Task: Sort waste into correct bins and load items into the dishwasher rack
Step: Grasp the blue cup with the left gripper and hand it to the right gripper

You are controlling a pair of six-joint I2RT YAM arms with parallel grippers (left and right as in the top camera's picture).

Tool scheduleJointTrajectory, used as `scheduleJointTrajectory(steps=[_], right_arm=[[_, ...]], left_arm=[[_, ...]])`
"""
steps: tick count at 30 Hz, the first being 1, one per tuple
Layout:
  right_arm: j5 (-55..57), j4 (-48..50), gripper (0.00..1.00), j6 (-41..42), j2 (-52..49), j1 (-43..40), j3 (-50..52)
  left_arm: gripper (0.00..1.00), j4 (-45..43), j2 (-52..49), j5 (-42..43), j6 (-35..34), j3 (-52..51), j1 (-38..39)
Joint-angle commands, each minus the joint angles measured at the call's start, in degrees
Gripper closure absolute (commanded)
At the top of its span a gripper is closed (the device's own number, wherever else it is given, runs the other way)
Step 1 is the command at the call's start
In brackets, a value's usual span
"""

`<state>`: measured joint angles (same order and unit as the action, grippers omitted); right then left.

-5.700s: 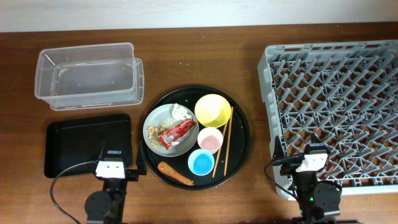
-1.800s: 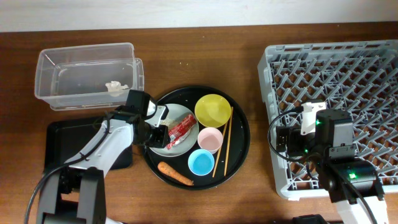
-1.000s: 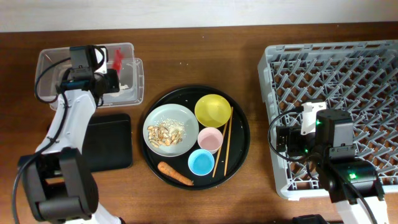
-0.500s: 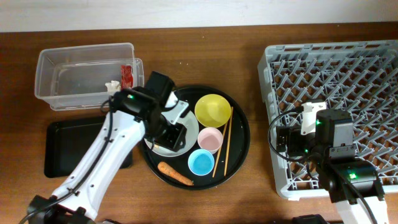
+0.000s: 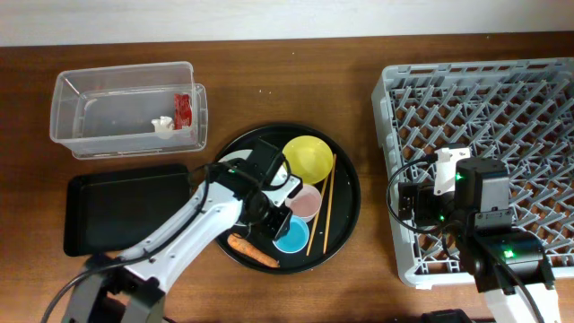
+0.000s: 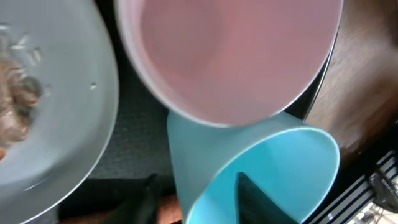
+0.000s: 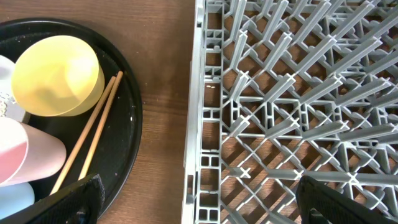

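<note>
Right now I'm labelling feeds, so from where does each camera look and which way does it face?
Overhead: above the table, straight down on the round black tray, dishwasher rack, left arm and right arm.
Left wrist: close over the pink cup and blue cup; left claw tips at bottom edge.
Right wrist: over the rack's left rim, facing down; right claw tips in the bottom corners.
Shared: yellow bowl, in overhead and right wrist.

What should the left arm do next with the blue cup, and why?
Probably close the left gripper on the blue cup: one finger sits inside the cup, the other outside its wall, and the jaws look open around it.
</note>
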<state>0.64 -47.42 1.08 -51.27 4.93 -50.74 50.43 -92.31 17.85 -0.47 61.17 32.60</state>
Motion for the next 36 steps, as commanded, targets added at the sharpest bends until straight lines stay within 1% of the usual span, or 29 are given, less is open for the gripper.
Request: scheduleJointTrajectory(steps=[1,2,4,7,9,11,13,14,15,17,18,19,20,21,22,23,25,26,28,30,32,33,34,36], right_arm=[[0.7,0.0,0.02,0.2,0.3,0.3,-0.9],[0.7,0.0,0.02,0.2,0.3,0.3,-0.9],[0.7,0.0,0.02,0.2,0.3,0.3,-0.9],[0.7,0.0,0.02,0.2,0.3,0.3,-0.9],[0.7,0.0,0.02,0.2,0.3,0.3,-0.9],[0.7,0.0,0.02,0.2,0.3,0.3,-0.9],[0.7,0.0,0.02,0.2,0.3,0.3,-0.9],[2.3,0.1,0.02,0.8,0.3,0.3,-0.9],[4.7,0.9,0.02,3.8,0.3,0.2,-0.9],[3.8,5.1,0.02,6.4,0.1,0.2,-0.9],[-0.7,8.5,0.01,6.5,-0.5,0.2,-0.9],[-7.4,11.6,0.02,5.1,-1.5,0.2,-0.9],[-19.2,16.2,0.02,4.7,-3.8,0.2,-0.9],[-24.8,18.7,0.02,4.7,-5.2,0.2,-0.9],[-32.7,22.6,0.02,4.7,-7.1,0.2,-0.9],[-43.0,28.4,0.02,4.7,-9.7,0.2,-0.9],[-58.8,38.2,0.02,4.8,-14.0,0.2,-0.9],[-62.8,41.4,0.02,4.8,-15.5,0.2,-0.9],[-63.6,43.2,0.02,4.7,-16.6,0.2,-0.9],[-63.7,45.3,0.02,4.7,-16.6,0.2,-0.9],[-65.2,46.0,0.02,4.7,-16.6,0.3,-0.9],[-65.6,46.0,0.13,4.7,-16.6,0.2,-0.9],[-65.6,46.3,0.16,4.7,-16.6,0.2,-0.9],[-65.6,47.5,0.17,4.8,-16.6,0.2,-0.9]], left_arm=[[0.81,-0.3,-0.7,0.8,-0.2,-0.5,0.4],[0.86,-0.3,-0.7,0.8,-0.2,-0.5,0.4],[0.89,0.3,-0.7,0.8,-0.2,-0.5,0.4],[1.00,1.5,-0.7,0.9,-0.2,-0.5,0.4],[1.00,3.5,-0.7,0.8,-0.2,0.2,0.3],[1.00,6.8,-0.3,0.8,-0.1,3.0,0.2],[1.00,11.8,1.6,0.4,0.3,9.0,-0.5],[1.00,14.7,3.5,0.3,0.6,13.7,-1.8],[1.00,15.5,5.1,0.4,0.5,16.6,-3.4],[1.00,12.2,7.2,0.9,0.5,21.3,-8.3],[1.00,5.7,7.1,8.3,0.5,21.9,-11.8],[1.00,1.4,6.8,14.6,0.4,21.9,-13.5],[1.00,-4.3,5.7,23.3,-1.8,21.9,-15.5],[1.00,-7.3,4.5,28.2,-2.8,21.9,-16.2],[1.00,-9.7,3.0,32.8,-2.8,21.9,-16.3],[1.00,-11.6,1.0,39.7,-2.8,21.9,-16.3],[1.00,-16.4,-3.1,54.1,-2.8,21.9,-16.3],[1.00,-17.5,-4.7,56.7,-2.8,21.9,-16.3],[1.00,-17.9,-6.6,58.4,-2.7,21.9,-16.3],[1.00,-20.6,-7.0,64.1,-2.8,21.9,-16.3],[1.00,-21.8,-7.0,65.3,-3.0,21.9,-16.3],[1.00,-21.7,-7.0,65.3,-3.0,21.9,-16.3],[1.00,-21.7,-7.0,65.3,-3.0,21.9,-16.3],[1.00,-21.7,-7.0,65.3,-3.0,21.9,-16.3]])
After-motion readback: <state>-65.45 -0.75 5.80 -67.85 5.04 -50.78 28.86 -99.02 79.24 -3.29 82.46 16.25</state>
